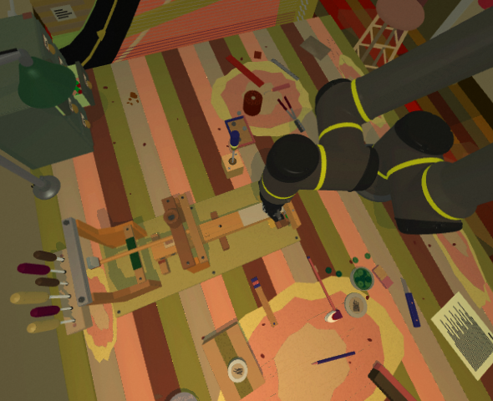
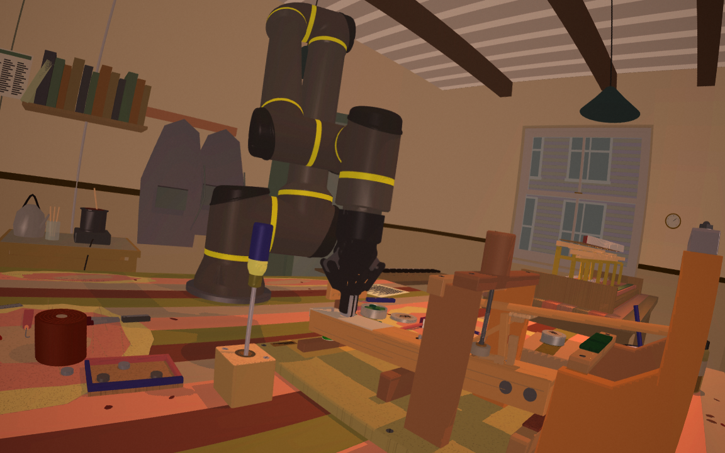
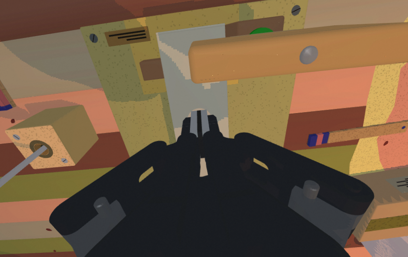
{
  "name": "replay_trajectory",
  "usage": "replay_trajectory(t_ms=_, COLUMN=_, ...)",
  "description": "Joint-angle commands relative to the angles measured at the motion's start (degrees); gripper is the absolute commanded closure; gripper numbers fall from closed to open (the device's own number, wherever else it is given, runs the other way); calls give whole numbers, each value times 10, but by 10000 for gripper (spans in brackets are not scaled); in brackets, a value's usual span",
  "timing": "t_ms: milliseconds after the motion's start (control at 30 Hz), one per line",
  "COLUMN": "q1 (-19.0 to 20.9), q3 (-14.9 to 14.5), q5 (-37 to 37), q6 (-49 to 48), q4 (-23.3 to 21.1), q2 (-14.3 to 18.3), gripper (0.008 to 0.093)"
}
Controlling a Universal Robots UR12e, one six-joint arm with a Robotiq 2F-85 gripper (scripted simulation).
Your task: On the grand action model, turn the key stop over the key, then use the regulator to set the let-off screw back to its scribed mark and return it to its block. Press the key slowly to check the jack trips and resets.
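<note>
The front end of the key (image 1: 250, 214) is partly hidden under my wrist in the side camera; it is the pale cap of a long wooden lever on the action model (image 1: 182, 241). My gripper (image 3: 199, 123) is closed and empty, its tips down on that pale key top (image 3: 196, 83). The wooden key stop (image 3: 307, 52), a bar on a pivot screw, lies crosswise just beyond my fingertips with one end over the key. The regulator (image 2: 255, 276), with a blue and yellow handle, stands upright in its wooden block (image 2: 243, 374) to the left of the key. The let-off screw (image 2: 486, 321) rises under the model's top rail.
A blue-rimmed tray (image 2: 131, 374) and a dark red roll (image 2: 61, 336) sit left of the block. A rack of handled tools (image 1: 48, 291) lines the model's far end. Small dishes (image 1: 361, 278), a pencil (image 1: 333, 358) and a printed sheet (image 1: 467, 334) lie scattered on the striped bench.
</note>
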Motion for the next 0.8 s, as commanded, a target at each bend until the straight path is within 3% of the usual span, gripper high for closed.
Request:
replay_trajectory(t_ms=0, q1=0, q3=0, q5=0, q6=0, q4=1, q2=0, gripper=934)
replay_trajectory(t_ms=767, q1=0, q3=-8, q5=0, q6=0, q4=26, q2=-18, gripper=934)
